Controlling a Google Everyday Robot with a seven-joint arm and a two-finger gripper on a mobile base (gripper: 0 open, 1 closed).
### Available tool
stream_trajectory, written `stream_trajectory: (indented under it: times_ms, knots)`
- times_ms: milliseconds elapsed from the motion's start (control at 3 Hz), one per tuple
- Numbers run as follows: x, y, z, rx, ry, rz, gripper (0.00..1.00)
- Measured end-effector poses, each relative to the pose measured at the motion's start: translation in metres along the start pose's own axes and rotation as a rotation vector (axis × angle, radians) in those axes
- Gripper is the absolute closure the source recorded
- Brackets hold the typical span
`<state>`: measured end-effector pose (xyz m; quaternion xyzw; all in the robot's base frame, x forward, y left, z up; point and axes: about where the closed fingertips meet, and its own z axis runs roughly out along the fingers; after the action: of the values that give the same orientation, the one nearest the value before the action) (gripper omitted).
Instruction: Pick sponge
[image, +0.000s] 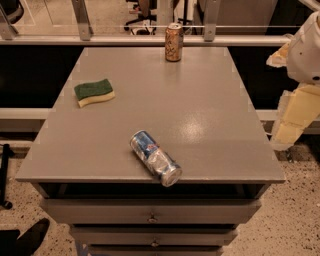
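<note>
The sponge (94, 92) has a dark green top over pale yellow foam. It lies flat on the left part of the grey table top (200, 110), towards the back. My gripper (292, 120) hangs off the table's right edge, pale yellow under the white arm (307, 50). It is far to the right of the sponge and holds nothing that I can see.
A blue and silver can (155, 158) lies on its side at the table's front edge. An orange can (173, 42) stands upright at the back edge. Drawers (152, 212) sit below the top. A railing (150, 37) runs behind the table.
</note>
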<state>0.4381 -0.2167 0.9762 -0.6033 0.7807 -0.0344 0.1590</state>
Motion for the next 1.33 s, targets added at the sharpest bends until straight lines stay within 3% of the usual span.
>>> stream_trajectory:
  times_ms: [333,667,1333]
  knots:
    - [0.0,0.0,0.0,0.0,0.0,0.0,0.0]
    - [-0.018,-0.006,0.011,-0.013,-0.072,0.006,0.0]
    - [-0.149,-0.072,0.071,-0.059,-0.423,0.0,0.0]
